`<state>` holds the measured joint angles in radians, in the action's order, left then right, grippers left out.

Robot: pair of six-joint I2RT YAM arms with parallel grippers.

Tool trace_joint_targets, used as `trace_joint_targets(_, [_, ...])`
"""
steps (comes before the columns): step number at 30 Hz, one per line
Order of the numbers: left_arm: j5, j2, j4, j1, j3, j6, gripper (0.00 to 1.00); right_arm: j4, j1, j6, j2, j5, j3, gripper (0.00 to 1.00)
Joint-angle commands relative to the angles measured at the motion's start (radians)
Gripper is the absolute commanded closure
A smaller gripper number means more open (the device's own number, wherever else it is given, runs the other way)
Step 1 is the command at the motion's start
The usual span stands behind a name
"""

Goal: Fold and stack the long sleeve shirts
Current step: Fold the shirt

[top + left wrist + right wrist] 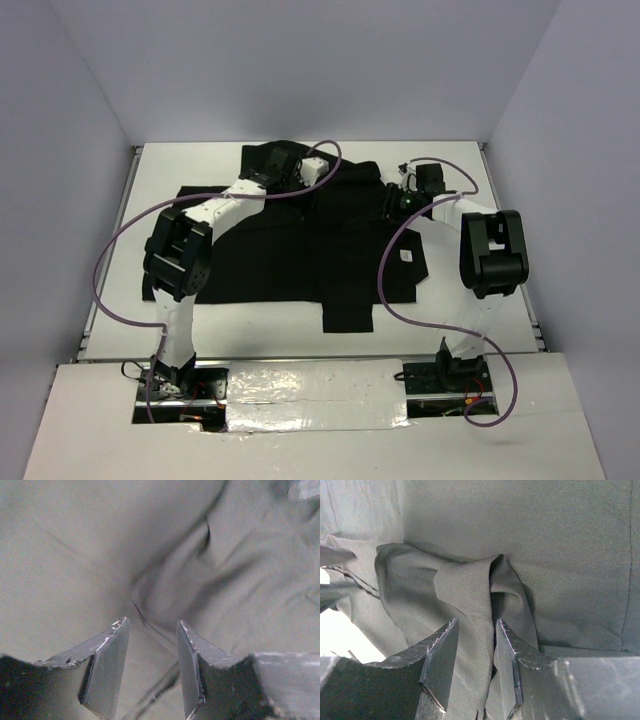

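Left gripper (151, 630): fingers parted, a moderate gap; wrinkled cloth beneath, nothing pinched
Right gripper (477, 630): fingers parted; a raised fold stands between them
Shirt (300, 250): black; spread over the table (480, 300); both grippers at its far part

White table (200, 165), grey walls (300, 60), crinkled silvery strip (310, 390) along near edge

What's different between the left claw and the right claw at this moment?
The left gripper hangs over gently creased shirt; the right gripper has a raised fold of it between its fingers. The left gripper sees almost only cloth; beside the right gripper bare table shows. Both are open, close above the same black shirt.
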<state>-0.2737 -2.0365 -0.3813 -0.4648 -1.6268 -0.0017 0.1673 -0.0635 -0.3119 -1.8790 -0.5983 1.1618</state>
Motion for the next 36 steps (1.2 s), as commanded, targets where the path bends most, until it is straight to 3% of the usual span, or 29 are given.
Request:
trace_joint_targets(1, [-0.038,0.026,-0.048,0.003,0.047,-0.084,0.45,0.02,-0.01,0.027,-0.017,0.003,0.058,0.56])
trace_joint_targets(10, [-0.062,-0.067,-0.039,0.0,-0.002,-0.123,0.45,0.014,-0.021,0.019,-0.048,0.002,0.055,0.56])
trace_joint_targets(12, [-0.068,-0.07,-0.024,0.0,-0.005,-0.13,0.49,0.014,-0.022,0.016,-0.061,-0.011,0.062,0.56])
trace_joint_targets(16, [-0.107,-0.077,-0.011,0.0,-0.001,-0.138,0.72,0.023,-0.032,0.017,-0.091,-0.024,0.087,0.57])
trace_joint_targets(17, [-0.113,-0.077,-0.011,0.0,0.002,-0.138,0.82,0.017,-0.03,0.01,-0.098,-0.031,0.088,0.6])
trace_joint_targets(19, [-0.119,-0.073,-0.01,0.0,0.008,-0.138,0.94,0.005,-0.032,0.005,-0.1,-0.043,0.084,0.71])
trace_joint_targets(20, [-0.119,-0.071,-0.008,0.002,0.013,-0.138,1.0,-0.002,-0.03,0.004,-0.095,-0.044,0.079,0.84])
trace_joint_targets(22, [-0.128,-0.06,-0.005,0.006,0.012,-0.135,1.0,-0.011,-0.03,0.004,-0.083,-0.049,0.073,0.96])
trace_joint_targets(24, [-0.143,-0.05,-0.004,0.018,0.005,-0.133,1.0,-0.025,-0.027,-0.003,-0.071,-0.057,0.065,1.0])
trace_joint_targets(36, [-0.229,-0.033,0.142,0.077,0.041,-0.196,1.0,-0.138,0.03,-0.13,-0.048,-0.087,0.045,1.0])
